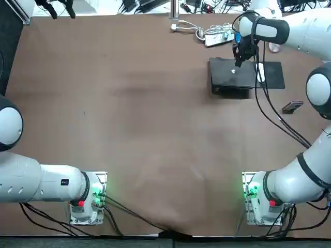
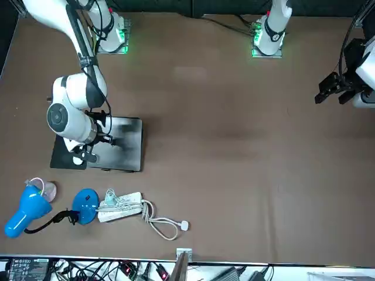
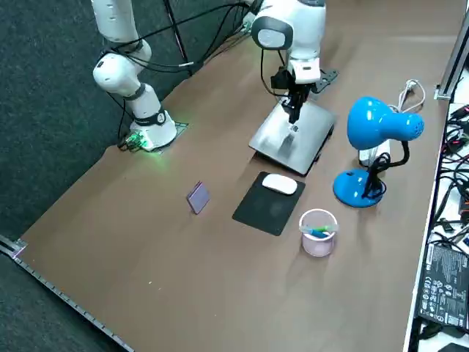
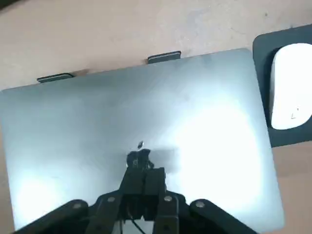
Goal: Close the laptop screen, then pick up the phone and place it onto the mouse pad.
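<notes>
On the laptop lid (image 4: 204, 122), right hand (image 4: 141, 162) pinched fully closed.

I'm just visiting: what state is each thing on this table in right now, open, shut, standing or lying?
Grey metal laptop: closed, lid flat.
Right arm's hand: shut, over the middle of the lid.
Black mouse pad: lying flat, holding only the white mouse.
Small purplish phone: lying flat, off the pad.
Blue desk lamp: standing upright.
Clear plastic cup: upright.

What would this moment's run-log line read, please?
laptop: closed | right end effector: shut, at laptop's centre | phone: on table | mouse pad: holds mouse
</notes>
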Tool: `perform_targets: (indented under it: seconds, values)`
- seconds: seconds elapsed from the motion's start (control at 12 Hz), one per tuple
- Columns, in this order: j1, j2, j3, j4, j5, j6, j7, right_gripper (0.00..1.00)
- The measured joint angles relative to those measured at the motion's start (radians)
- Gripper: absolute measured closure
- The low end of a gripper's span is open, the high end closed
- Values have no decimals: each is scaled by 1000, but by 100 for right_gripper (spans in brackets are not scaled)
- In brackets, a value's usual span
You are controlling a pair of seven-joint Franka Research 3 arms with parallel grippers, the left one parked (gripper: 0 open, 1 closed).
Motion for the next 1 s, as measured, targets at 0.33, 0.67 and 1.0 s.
perform_targets:
  seconds: [0.33,0.67,1.0]
  values:
    - [-6,-4,-2,35,0,-45,-1,98]
    - [-85,-95,-8,90,-3,-255,-102,98]
    - [-218,-190,-13,89,-4,-385,-393,93]
